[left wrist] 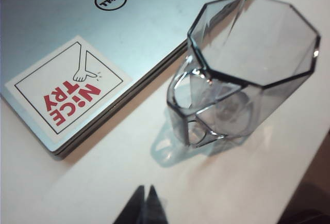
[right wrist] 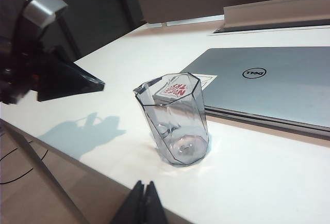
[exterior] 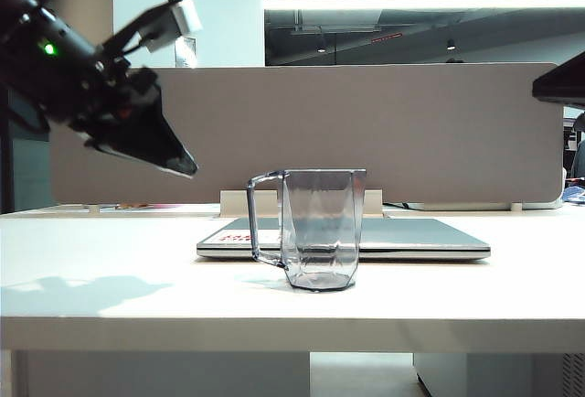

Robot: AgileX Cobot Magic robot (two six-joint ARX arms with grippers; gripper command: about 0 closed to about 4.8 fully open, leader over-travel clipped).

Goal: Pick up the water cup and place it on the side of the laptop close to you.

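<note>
Water cup (exterior: 318,229) stands upright on the table (exterior: 110,278), just in front of the closed laptop (exterior: 420,237), handle toward the left gripper (exterior: 187,166). That gripper hangs above and beside it, jaws pressed together, holding nothing. Right gripper (right wrist: 144,193) is likewise closed and empty; descending with jaws closed would not grasp the cup.

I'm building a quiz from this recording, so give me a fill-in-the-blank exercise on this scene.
1. The water cup stands ____ on the table.
2. The laptop behind it has its lid ____.
3. The left gripper, in the air beside the cup, is ____.
4. The right gripper holds ____.

Missing words: upright; closed; shut; nothing
</note>
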